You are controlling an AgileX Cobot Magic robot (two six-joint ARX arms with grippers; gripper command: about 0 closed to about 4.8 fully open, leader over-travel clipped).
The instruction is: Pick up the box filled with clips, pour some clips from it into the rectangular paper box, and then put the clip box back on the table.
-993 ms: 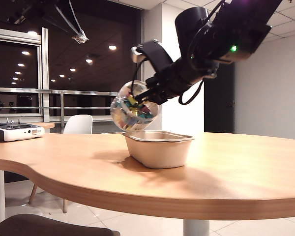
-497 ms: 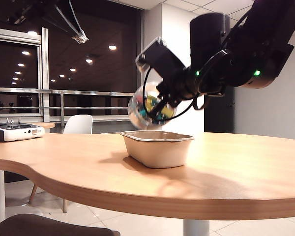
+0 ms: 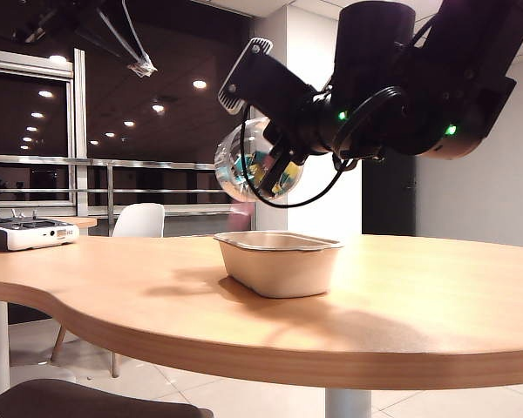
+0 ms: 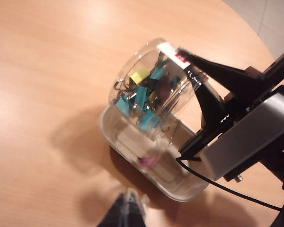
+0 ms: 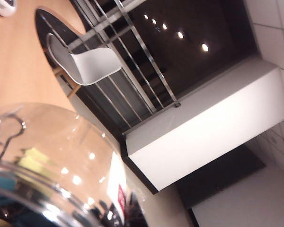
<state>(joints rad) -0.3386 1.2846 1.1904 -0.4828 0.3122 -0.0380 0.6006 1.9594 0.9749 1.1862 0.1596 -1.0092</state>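
The clear round box filled with clips hangs tipped on its side over the left end of the rectangular paper box, a beige tray on the table. My right gripper is shut on it. From above, the jar shows blue and yellow clips inside, its mouth turned toward the tray. A blurred pink clip is at the tray. The jar fills the lower left of the right wrist view, with one dark finger beside its label. My left gripper is shut and empty over the table near the tray.
A white device sits on a smaller table at far left, with a white chair behind the big table. The tabletop's curved edge runs along the front left. Bare wood surrounds the tray.
The right wrist has rolled and the jar has risen from beside the tray's rim to higher above its left end, tipping further. The left gripper has kept still.
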